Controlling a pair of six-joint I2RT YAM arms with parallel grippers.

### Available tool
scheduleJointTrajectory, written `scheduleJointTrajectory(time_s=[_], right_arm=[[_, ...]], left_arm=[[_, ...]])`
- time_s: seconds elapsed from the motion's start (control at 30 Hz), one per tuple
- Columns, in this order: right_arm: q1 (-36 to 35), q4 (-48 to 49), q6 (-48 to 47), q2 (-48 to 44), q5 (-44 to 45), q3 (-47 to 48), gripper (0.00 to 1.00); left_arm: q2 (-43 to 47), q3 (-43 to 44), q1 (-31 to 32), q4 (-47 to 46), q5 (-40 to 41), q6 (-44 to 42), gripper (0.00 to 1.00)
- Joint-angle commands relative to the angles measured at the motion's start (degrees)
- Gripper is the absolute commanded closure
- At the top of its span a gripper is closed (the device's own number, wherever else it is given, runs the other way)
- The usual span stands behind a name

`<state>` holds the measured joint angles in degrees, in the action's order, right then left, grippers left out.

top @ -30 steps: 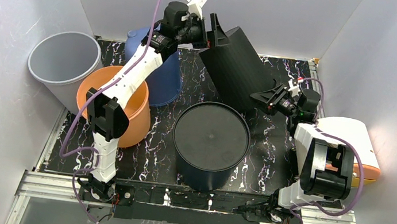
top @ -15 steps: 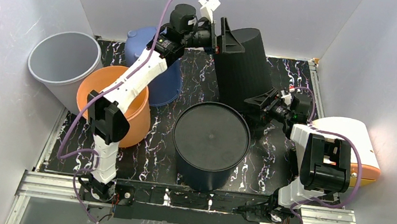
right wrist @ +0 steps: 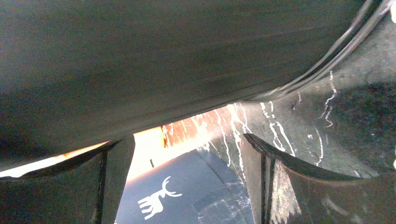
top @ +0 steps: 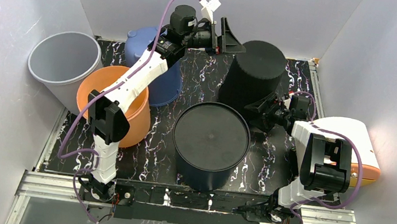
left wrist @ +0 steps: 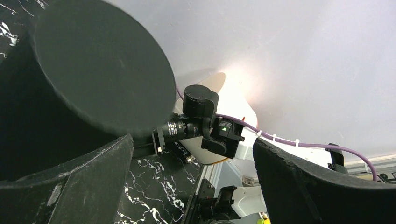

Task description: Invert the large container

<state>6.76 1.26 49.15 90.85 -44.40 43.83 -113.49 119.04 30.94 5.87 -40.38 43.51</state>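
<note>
Large black container [top: 255,67] upside down at the back of the tabletop [top: 194,85], flat bottom up, open end down.

Left tool [top: 232,37] up high, just beside the top left edge of the container. Fingers spread wide, nothing in them. In the left wrist view, round flat bottom close by, off to one side of the two fingers, not between them.

Right tool [top: 258,113] low down at the near side of the container, right by the bottom rim. Fingers apart, nothing held. In the right wrist view, dark wall just above both fingers.

Second black tub [top: 211,137] in the middle, near the front, standing upright, just beside the container.

Orange bucket [top: 136,116], blue bin [top: 165,84] and grey bin [top: 58,59] off to the left, close together. White and orange thing [top: 357,141] at the right edge.
</note>
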Motion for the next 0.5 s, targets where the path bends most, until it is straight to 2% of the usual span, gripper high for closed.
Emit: scheduleJointTrajectory(time_s=[0.0,0.17,0.27,0.37,0.47], right_arm=[[0.27,-5.49,-3.63,-3.01,4.14,3.38,0.18],[0.23,-10.81,-5.87,-4.51,6.25,4.94,0.18],[0.24,-14.45,-7.18,-6.69,6.58,6.13,0.18],[0.35,-22.76,-11.07,-10.17,7.71,10.37,0.19],[0.31,-30.89,-15.37,-14.75,12.54,15.64,0.19]], left_arm=[[3.57,-0.04,0.26,-1.51,-1.76,0.01,0.02],[4.98,-0.19,0.26,1.36,-1.05,-1.92,0.02],[6.33,0.43,0.25,6.41,0.03,-4.40,0.01],[8.83,0.35,0.26,12.54,2.07,-8.88,0.02],[12.13,0.00,0.32,18.33,4.73,-13.00,0.02]])
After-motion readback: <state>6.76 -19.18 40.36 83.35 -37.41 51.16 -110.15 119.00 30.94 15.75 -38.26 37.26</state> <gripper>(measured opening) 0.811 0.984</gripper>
